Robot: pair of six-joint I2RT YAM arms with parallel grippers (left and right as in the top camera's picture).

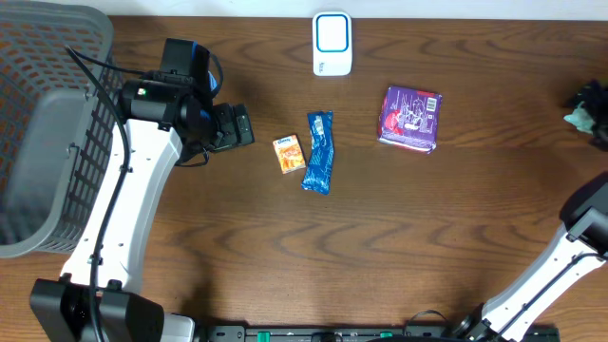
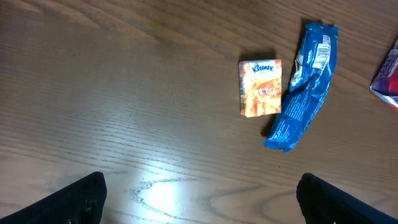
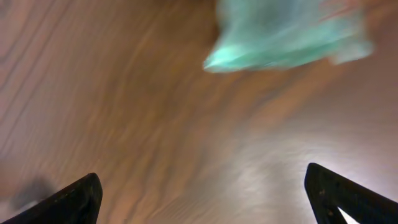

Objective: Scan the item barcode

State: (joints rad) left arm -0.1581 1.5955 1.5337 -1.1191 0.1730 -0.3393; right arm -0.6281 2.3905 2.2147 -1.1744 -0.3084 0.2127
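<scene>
Kleenex pack (image 2: pixel 260 88): likely light, soft, slick-wrapped; pinches best across narrow sides. Spread wide and empty: left gripper (image 2: pixel 199 190), right gripper (image 3: pixel 202 180).

The tissue pack (image 1: pixel 288 153) lies left of the wrapper (image 1: pixel 319 152).

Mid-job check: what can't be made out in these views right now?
Teal item, right wrist view: motion blur, unidentifiable; overhead, the right gripper partly covers it.
Blue wrapper, left wrist view: its white label is too small to read.
Purple pack, left wrist view: cut off by the right edge.
Orange tissue pack: no barcode on the visible face.
</scene>
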